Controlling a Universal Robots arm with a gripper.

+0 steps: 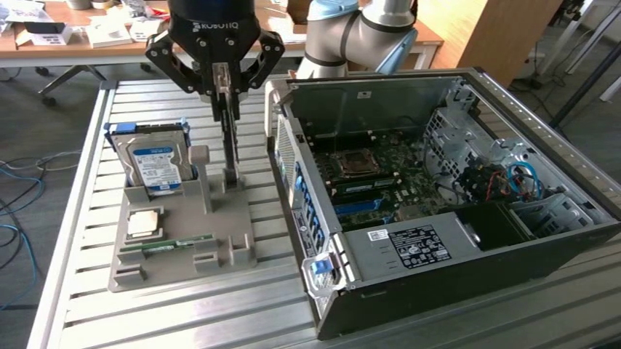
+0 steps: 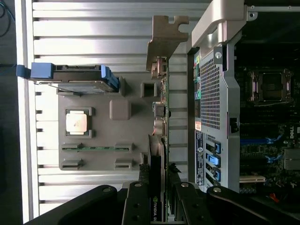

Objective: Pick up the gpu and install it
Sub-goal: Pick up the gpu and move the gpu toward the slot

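Clamping the gpu point(image 1: 230, 138) by its upper edge, the gripper point(image 1: 221, 91) hangs over the grey holder tray point(image 1: 228, 211) with its jaws drawn narrow around the card. The gpu stands upright and edge-on, reaching from the fingers down to the tray's rear post; whether its lower end touches the tray or sits just clear of it, I cannot tell. From the wrist view the gpu point(image 2: 159, 112) runs as a thin strip out of the gripper point(image 2: 158, 197), and its silver end bracket point(image 2: 166, 35) sticks out at the far end, past the edge of the tray point(image 2: 136, 136).

On the tray, a hard drive point(image 1: 155, 163) with a blue-and-white label leans upright toward the exterior view's left of the gpu. A square processor chip point(image 1: 144, 224) lies flat in front of it, and a narrow green memory stick point(image 1: 179, 242) lies in a slot just beyond that.

An open computer case point(image 1: 379, 98) lies on the slatted metal table point(image 1: 194, 313) at the exterior view's right, just beside the tray, its motherboard point(image 1: 388, 174) facing up.
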